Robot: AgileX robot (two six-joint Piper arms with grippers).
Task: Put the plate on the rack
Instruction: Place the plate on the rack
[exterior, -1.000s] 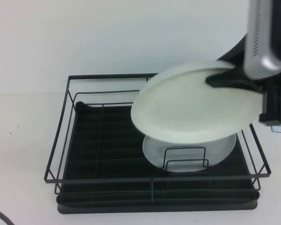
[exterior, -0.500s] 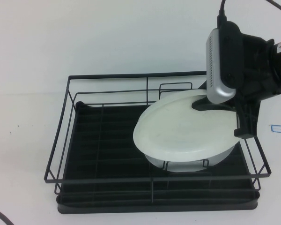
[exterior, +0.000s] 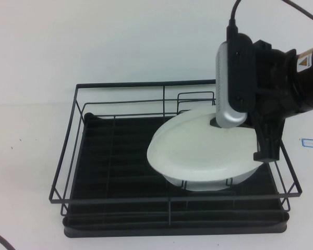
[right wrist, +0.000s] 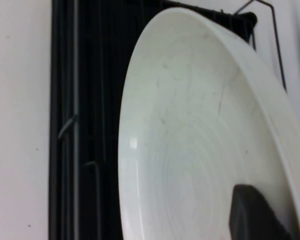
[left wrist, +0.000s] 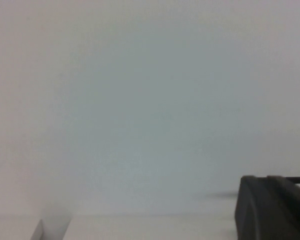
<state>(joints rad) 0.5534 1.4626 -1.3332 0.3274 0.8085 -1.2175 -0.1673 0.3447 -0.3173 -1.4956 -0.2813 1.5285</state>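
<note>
- The rack sits on the white table; its wire walls and black tray base frame everything else in the high view
- The plate is tilted over the right half of the rack, its lower edge down among the small upright dividers near the rack's front right part
- A second, duller plate shows only as a thin sliver under the plate's lower edge, lying in the rack
- The right gripper is above the rack's right rear part, closed on the plate's rim; one black finger lies pressed on the plate's face in the right wrist view
- The left gripper does not appear in the high view; the left wrist camera shows only pale blank surface and the gripper's dark finger at the lower right
- A small blue-edged tag lies on the table just outside the rack's right wall
</note>
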